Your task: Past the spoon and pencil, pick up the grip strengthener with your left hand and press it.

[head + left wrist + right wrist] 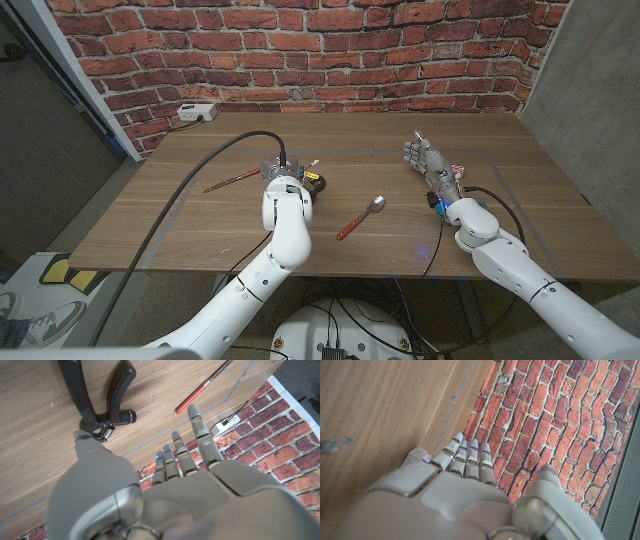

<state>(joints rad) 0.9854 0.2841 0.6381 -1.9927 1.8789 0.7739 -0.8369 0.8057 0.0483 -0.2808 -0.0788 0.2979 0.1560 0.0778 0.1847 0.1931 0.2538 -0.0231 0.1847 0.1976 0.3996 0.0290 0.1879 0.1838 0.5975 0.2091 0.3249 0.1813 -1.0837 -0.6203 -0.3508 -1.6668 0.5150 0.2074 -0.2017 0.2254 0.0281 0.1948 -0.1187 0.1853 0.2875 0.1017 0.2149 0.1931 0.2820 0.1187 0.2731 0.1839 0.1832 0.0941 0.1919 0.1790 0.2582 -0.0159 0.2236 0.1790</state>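
The black grip strengthener [95, 390] lies on the table [420, 235], its handles spread and its spring coil [106, 430] close to my left hand's thumb. My left hand [170, 485] hovers just beside it with fingers straight and apart, holding nothing. In the head view the left hand [283, 168] sits mid-table, and the strengthener [315, 181] peeks out on its right side. A red pencil [232, 181] lies to the hand's left. The red-handled spoon [360, 217] lies nearer the front, to the right. My right hand [425, 160] stands upright and open at the right.
A white power strip [197, 113] sits at the table's back left corner against the brick wall. A black cable [215, 160] arcs over the table's left part to my left wrist. Thin tape lines [500, 165] mark out a rectangle on the wood.
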